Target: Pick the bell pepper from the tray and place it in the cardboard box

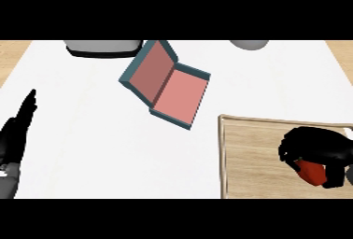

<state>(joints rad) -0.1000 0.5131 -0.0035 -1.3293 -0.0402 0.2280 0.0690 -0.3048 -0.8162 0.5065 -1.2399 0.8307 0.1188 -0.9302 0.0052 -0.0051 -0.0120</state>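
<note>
Tray (pixel 238 154) at lower right looks like pale wood, grain showing, matt. The open box (pixel 167 83) upper middle is flat matt, pink inside with teal edges. Counter (pixel 103 140) is plain smooth white. Bell pepper (pixel 312 172) is a smooth red.
</note>
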